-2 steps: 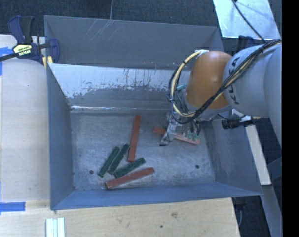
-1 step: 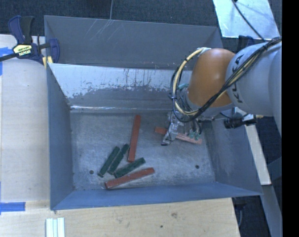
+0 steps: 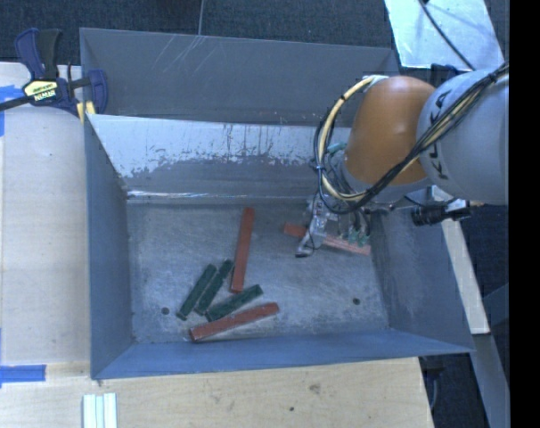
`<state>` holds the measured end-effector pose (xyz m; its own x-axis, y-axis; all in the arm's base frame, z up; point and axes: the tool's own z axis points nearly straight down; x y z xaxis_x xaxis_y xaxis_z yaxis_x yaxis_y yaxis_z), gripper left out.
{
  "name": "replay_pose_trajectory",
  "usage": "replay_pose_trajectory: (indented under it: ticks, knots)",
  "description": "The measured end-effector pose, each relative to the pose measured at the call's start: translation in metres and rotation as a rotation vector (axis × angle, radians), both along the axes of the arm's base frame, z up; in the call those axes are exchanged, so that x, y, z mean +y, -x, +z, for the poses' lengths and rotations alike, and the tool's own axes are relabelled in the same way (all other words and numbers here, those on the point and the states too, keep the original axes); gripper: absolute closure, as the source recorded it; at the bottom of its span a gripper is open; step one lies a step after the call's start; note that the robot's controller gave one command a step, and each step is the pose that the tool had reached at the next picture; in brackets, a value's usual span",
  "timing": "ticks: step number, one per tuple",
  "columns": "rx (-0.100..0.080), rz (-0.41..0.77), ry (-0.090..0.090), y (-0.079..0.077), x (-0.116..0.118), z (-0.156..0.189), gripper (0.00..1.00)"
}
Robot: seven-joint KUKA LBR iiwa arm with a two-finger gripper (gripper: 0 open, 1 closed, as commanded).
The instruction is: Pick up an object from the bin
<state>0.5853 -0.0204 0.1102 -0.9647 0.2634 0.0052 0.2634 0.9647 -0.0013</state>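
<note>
My gripper (image 3: 313, 242) reaches down into the right part of the bin, its fingertips close to the floor. Right beside it lies a reddish-brown flat stick (image 3: 332, 242), partly hidden under the gripper, with something green at its right end. Whether the stick sits between the fingers cannot be made out. A long reddish-brown stick (image 3: 242, 249) lies upright in the picture to the left of the gripper, apart from it.
Near the bin's front left lie three dark green sticks (image 3: 218, 292) and another reddish-brown stick (image 3: 233, 322), loosely bunched. The arm with its orange cover and cables hangs over the bin's right wall.
</note>
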Motion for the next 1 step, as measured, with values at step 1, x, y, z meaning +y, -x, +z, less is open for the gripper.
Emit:
replay_pose_trajectory:
  ticks: [1]
  knots:
    - [-0.008, 0.0, 0.0, -0.0019, -0.0002, 0.0202, 1.0]
